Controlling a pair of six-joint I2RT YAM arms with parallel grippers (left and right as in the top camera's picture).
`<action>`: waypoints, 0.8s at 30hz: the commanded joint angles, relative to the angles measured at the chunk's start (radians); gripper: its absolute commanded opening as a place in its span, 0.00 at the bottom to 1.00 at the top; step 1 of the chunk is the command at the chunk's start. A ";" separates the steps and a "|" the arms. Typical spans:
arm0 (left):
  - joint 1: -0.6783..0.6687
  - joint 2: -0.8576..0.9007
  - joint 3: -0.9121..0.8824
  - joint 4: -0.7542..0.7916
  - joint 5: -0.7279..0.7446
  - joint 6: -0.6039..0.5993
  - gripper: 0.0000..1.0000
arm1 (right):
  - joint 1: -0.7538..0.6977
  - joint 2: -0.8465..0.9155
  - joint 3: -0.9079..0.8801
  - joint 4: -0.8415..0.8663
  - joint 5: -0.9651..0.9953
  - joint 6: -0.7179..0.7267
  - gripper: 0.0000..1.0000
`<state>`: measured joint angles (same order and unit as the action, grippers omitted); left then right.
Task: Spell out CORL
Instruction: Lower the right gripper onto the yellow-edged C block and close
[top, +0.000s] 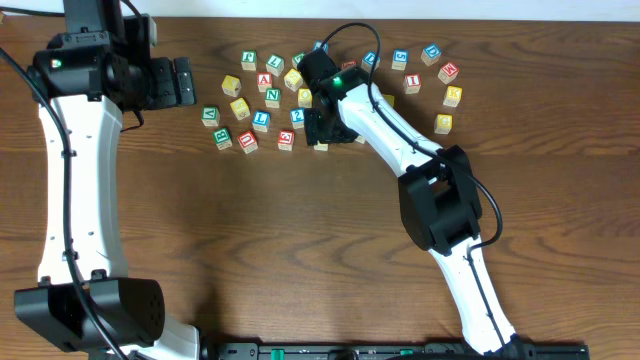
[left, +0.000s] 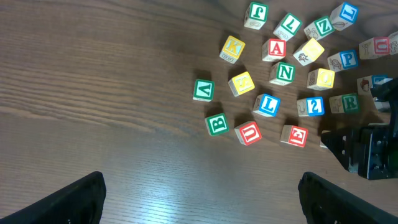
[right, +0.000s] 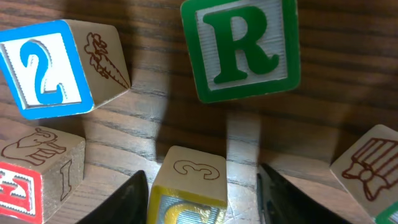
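Lettered wooden blocks lie scattered at the table's far middle (top: 265, 95). My right gripper (right: 202, 186) is low in this cluster (top: 318, 128), open, its fingers on either side of a yellow-faced block (right: 189, 180) with a "3" burnt into its side; the left finger is close to it and the right stands apart. Its top letter is cut off. A green R block (right: 239, 46) lies just beyond, and also shows in the left wrist view (left: 350, 102). A blue L block (left: 268, 105) lies further left. My left gripper (left: 202, 199) is open and empty, left of the cluster (top: 185, 82).
A blue "2" block (right: 46, 68) and a red-faced block (right: 18, 186) crowd the right gripper's left side, and another block (right: 367, 168) its right. More blocks lie to the right of the right arm (top: 440, 80). Bare wood spans the near half of the table (top: 300, 250).
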<state>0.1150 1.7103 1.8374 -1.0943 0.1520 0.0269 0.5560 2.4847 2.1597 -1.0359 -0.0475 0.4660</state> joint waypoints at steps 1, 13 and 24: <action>-0.003 0.002 0.026 -0.003 0.005 0.006 0.98 | 0.010 0.016 -0.004 0.005 0.019 0.013 0.46; -0.003 0.002 0.026 -0.003 0.005 0.006 0.98 | 0.022 0.009 -0.002 -0.027 0.047 -0.037 0.23; -0.003 0.002 0.026 -0.003 0.005 0.006 0.98 | 0.051 -0.046 -0.002 -0.171 0.055 -0.034 0.20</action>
<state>0.1150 1.7103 1.8374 -1.0943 0.1520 0.0269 0.5758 2.4786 2.1597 -1.1553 -0.0029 0.4385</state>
